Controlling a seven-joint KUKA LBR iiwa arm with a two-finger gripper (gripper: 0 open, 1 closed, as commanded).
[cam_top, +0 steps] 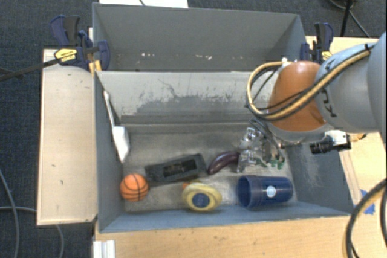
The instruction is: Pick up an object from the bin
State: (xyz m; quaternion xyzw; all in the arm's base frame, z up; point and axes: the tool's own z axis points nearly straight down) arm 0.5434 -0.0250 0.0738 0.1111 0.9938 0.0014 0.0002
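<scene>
From the camera view, the gripper [259,155] is down low on the right side of the grey bin [320,181]. It hangs just above a dark blue cup [264,191] that lies on its side. A purple eggplant-shaped toy [222,161] sits just beside it, to its left. I can't tell whether the gripper is spread or closed.

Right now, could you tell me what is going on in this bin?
The robot arm reaches into the grey metal bin from the right. Its gripper is low over the right part of the bin floor, just right of a dark purple curved thing and just above a blue cup lying on its side. It cannot be told whether it has hold of anything. Further left lie a black flat block, a yellow round roll and an orange ball, apart from the gripper.
</scene>
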